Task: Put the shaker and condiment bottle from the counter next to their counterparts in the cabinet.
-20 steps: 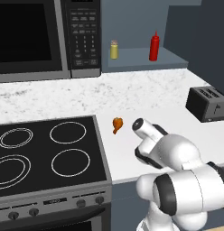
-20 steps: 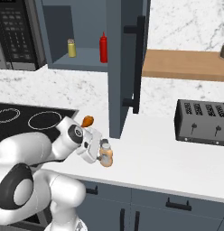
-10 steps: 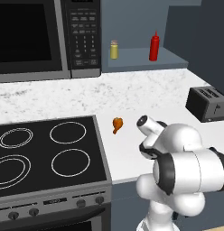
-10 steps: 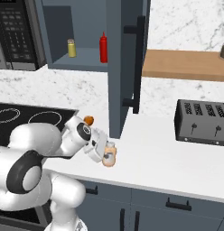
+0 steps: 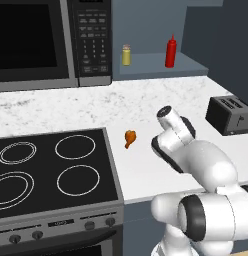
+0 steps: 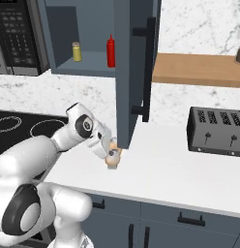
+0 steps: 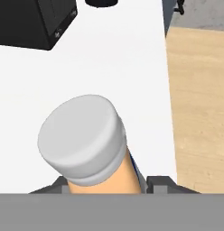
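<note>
Gripper (image 6: 111, 156): jaws, wide a second ago, now closed narrow around the condiment bottle (image 7: 89, 146), low over the white counter (image 5: 146, 165) near its front edge. Grasp looks made; lift comes next. Drumstick-shaped orange item (image 5: 129, 138): beside the stove. Cabinet (image 6: 90, 63): yellow shaker (image 6: 76, 51) and red squeeze bottle (image 6: 111, 51) standing well apart, awaiting it.

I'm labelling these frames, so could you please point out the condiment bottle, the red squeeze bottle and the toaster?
condiment bottle (image 7: 82, 137), hand view, on its whitish cap.
red squeeze bottle (image 6: 111, 52), right base view, on its body.
toaster (image 6: 216, 135), right base view, on its front side.
</note>
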